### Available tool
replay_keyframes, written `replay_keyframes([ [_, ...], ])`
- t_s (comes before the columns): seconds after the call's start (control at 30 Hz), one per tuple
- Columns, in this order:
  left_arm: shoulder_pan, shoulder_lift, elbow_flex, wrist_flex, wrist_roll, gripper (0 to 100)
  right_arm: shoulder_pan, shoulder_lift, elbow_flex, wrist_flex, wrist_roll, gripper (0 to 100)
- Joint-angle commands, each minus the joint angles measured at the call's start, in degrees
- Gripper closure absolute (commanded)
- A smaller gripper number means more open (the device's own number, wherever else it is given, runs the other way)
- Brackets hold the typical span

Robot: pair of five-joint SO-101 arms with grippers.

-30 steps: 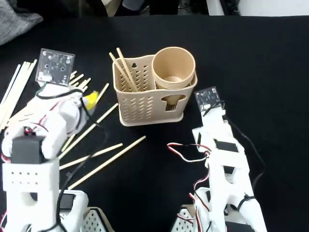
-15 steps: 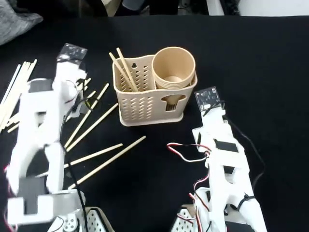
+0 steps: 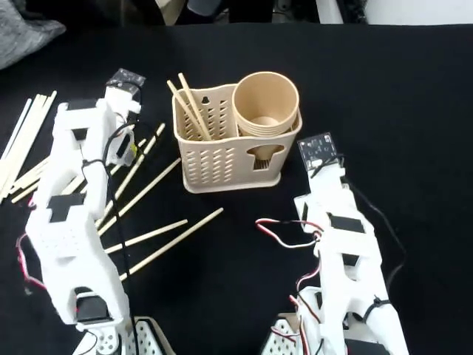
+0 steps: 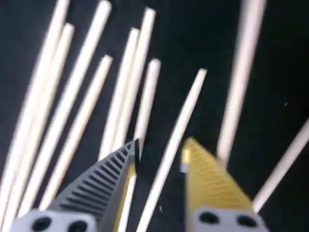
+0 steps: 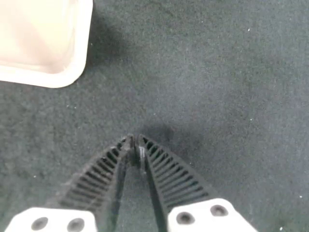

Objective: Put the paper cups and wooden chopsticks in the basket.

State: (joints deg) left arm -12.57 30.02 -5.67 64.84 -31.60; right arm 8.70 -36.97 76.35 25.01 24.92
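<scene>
Ribbed left gripper [image 4: 160, 147] straddles one slim, round wooden chopstick [image 4: 193, 96].

The counter [image 3: 414, 111] is covered in black cloth and takes up nearly the whole high view. A beige slotted basket [image 3: 222, 159] stands on it in the upper centre of the frame. To the left of the basket, loose chopsticks [image 3: 140, 188] lie fanned out on the cloth, slanting from lower left to upper right. Two long chopsticks [image 3: 166, 240] below the basket reach toward the middle of the frame. A bundle of chopsticks [image 3: 18, 148] lies at the left edge.
</scene>
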Motion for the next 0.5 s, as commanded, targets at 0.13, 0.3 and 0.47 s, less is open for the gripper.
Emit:
replay_keyframes([
  [0.13, 0.7, 1.4, -4.4, 9.8, -10.8, 97, 0.8, -1.3, -0.2, -0.6, 0.7, 98.6],
  [0.3, 0.7, 1.3, -5.0, 13.4, -11.6, 97, 0.8, -1.3, -0.2, -0.6, 0.7, 98.6],
  [0.47, 0.8, -0.7, -7.2, 18.1, -11.3, 97, 0.8, -1.3, -0.2, -0.6, 0.7, 98.6],
])
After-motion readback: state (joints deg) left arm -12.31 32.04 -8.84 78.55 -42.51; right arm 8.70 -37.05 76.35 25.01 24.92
